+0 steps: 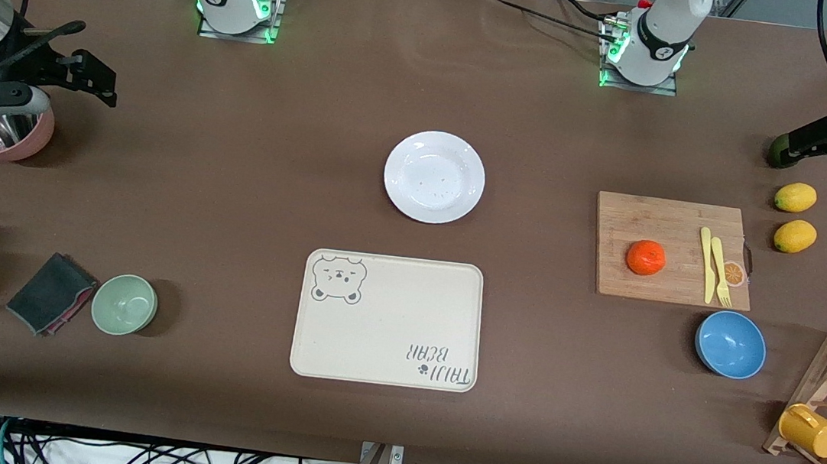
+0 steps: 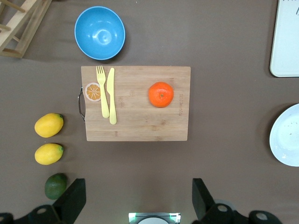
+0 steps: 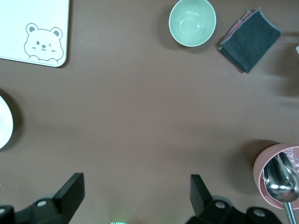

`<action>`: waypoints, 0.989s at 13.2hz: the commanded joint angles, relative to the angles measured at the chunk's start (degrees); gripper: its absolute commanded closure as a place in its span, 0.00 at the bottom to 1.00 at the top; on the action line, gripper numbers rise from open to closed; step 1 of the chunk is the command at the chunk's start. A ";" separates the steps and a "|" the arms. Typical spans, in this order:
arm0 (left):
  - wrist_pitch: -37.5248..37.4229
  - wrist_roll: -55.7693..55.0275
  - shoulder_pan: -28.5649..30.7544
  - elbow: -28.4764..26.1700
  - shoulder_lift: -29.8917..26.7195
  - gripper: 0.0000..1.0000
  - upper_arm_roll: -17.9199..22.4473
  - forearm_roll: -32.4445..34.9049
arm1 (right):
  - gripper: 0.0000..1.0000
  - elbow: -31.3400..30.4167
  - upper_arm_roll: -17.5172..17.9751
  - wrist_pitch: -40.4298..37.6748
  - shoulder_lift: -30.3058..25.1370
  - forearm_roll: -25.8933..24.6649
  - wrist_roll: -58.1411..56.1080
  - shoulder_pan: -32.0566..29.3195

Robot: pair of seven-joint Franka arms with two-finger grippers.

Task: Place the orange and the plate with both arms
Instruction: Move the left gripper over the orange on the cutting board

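I've got both pincers wide and empty: left pincer (image 2: 135,198) at upper right, right pincer (image 3: 135,196) upper left. Orange (image 1: 646,257) waits on the cutting board (image 1: 630,216), plate (image 1: 434,176) frame centre.

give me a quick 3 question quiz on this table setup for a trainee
1. True or false: the orange lies on the cutting board.
2. What lies nearer the front camera than the plate: A tray, B lemons, C pink bowl?
3. Fill in: both arms wait high, left gripper and right gripper with fingers ____.

Key: 1 true; 2 A, the tray; 3 open.
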 commanded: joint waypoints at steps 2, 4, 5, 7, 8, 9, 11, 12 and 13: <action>0.36 0.02 -0.04 1.89 3.08 0.00 -0.35 -0.33 | 0.00 0.35 0.16 -0.77 -0.13 0.77 0.45 0.04; 2.72 0.02 -0.04 1.63 5.80 0.00 -0.35 -0.85 | 0.00 0.27 0.16 -0.77 -0.13 0.77 0.45 0.04; 7.44 0.10 -0.04 -0.55 5.99 0.00 -0.35 -1.29 | 0.00 0.26 0.16 -0.77 -0.13 0.77 0.45 0.04; 17.19 0.11 -0.21 -7.49 5.72 0.00 -0.44 -1.38 | 0.00 0.26 0.16 -0.77 -0.13 0.77 0.36 0.04; 19.59 0.02 -0.22 -8.47 6.33 0.00 -0.44 -1.29 | 0.00 0.18 0.16 -0.77 -0.13 0.77 0.27 0.04; 20.05 0.02 -0.22 -8.83 7.38 0.00 -0.44 -1.21 | 0.00 0.26 0.07 -0.77 -0.13 0.77 0.19 0.04; 20.05 0.02 -0.22 -8.84 9.14 0.00 -0.44 -1.12 | 0.00 0.18 0.07 -0.77 -0.13 0.77 0.10 0.04; 20.05 0.02 -0.22 -8.75 10.37 0.00 -0.44 -1.12 | 0.00 0.18 0.07 -0.77 -0.13 0.77 0.10 0.04; 20.05 0.37 -0.22 -8.75 11.86 0.00 -0.35 -1.03 | 0.00 0.18 0.07 -0.77 -0.13 0.77 0.10 0.04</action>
